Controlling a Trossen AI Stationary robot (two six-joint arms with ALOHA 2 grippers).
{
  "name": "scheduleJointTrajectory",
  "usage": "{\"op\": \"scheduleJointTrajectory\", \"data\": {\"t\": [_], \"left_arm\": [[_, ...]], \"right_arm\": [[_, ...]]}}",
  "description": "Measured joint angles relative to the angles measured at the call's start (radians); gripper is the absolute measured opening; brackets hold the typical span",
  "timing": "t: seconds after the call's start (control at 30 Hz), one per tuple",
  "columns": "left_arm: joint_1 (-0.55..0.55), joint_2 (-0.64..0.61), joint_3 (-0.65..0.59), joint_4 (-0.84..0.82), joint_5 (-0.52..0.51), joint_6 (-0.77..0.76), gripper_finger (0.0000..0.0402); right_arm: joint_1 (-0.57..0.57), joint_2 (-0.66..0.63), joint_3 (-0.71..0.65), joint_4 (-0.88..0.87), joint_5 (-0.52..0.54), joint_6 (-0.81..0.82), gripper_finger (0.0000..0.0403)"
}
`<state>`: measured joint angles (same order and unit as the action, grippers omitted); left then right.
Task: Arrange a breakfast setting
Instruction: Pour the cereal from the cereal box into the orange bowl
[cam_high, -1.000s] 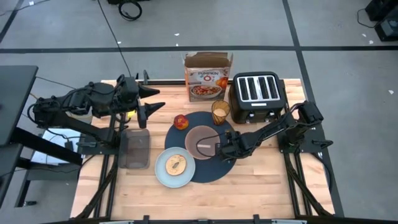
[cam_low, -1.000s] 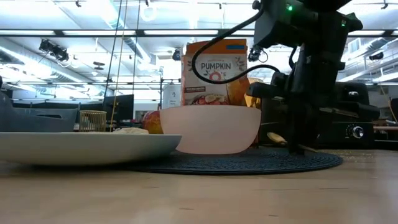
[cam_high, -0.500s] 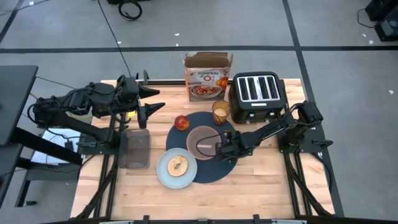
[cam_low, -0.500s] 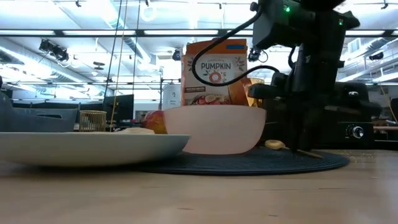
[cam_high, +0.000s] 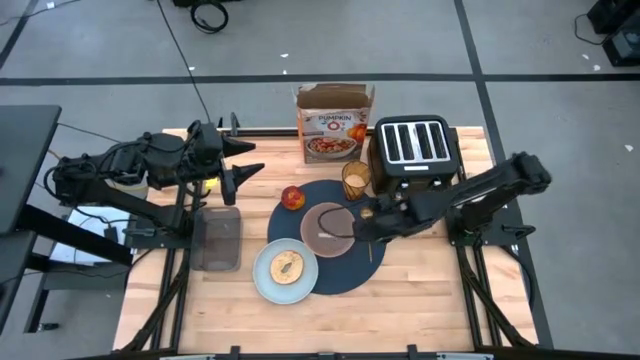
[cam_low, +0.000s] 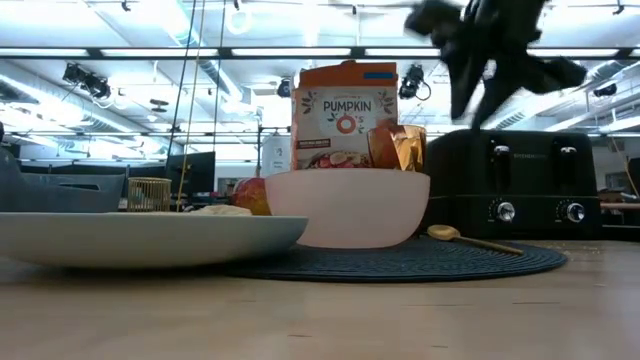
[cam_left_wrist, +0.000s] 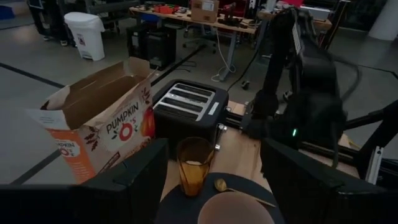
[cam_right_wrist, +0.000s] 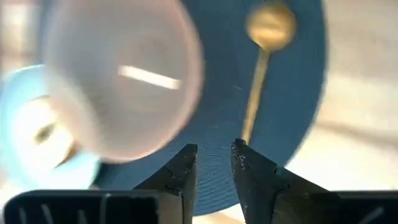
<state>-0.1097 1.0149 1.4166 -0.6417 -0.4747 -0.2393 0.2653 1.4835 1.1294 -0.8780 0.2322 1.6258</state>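
Round dark-blue placemat (cam_high: 345, 262) lies mid-surface. On it: pinkish bowl (cam_high: 324, 229) at centre, amber glass (cam_high: 355, 181) at its far edge, gold spoon (cam_high: 369, 233) on its right part, lying flat, nothing gripping it. Pale-blue plate (cam_high: 285, 271) w/ bagel-like bread (cam_high: 288, 265) overlaps the mat's near-left edge, touching or just beside the bowl. Red apple (cam_high: 292, 197) sits at the mat's far-left edge, near the bowl.

Right gripper (cam_high: 372, 225) hangs above the spoon, w/ the bowl just beside it on its left. In the right wrist view the fingers (cam_right_wrist: 181, 173) stand a narrow gap apart w/ nothing between them; spoon handle runs away from the fingertips, spoon bowl at the far end, all on blue mat; pinkish bowl off to one side of the fingers, blurred. In the low view the spoon (cam_low: 470, 238) rests on the mat beside the bowl (cam_low: 346, 207), and the right arm is up high, clear of the surface, blurred.

Left gripper (cam_high: 243, 172) is well apart from the setting, above the surface's far-left part, fingers partly open, holding nothing. Ahead of its fingers (cam_left_wrist: 134, 180) in the left wrist view: glass, spoon, bowl rim.

Behind the mat: black toaster (cam_high: 412, 155) & open orange-and-white cereal box (cam_high: 334, 125). A clear rectangular container (cam_high: 219, 238) sits left of the plate.
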Motion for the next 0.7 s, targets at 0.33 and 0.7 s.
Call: {"op": "scheduleJointTrajectory", "data": {"t": [0.33,0.7], "left_arm": [[0.0,-0.014,0.001,0.024,-0.054,-0.035,0.0259],[0.019,0.048,0.001,0.247,-0.057,0.014,0.028]], "right_arm": [[-0.008,-0.237,0.0,0.12,0.23,-0.651,0.0115],[-0.318,-0.26,0.223,0.187,0.039,-1.3,0.0172]]}}
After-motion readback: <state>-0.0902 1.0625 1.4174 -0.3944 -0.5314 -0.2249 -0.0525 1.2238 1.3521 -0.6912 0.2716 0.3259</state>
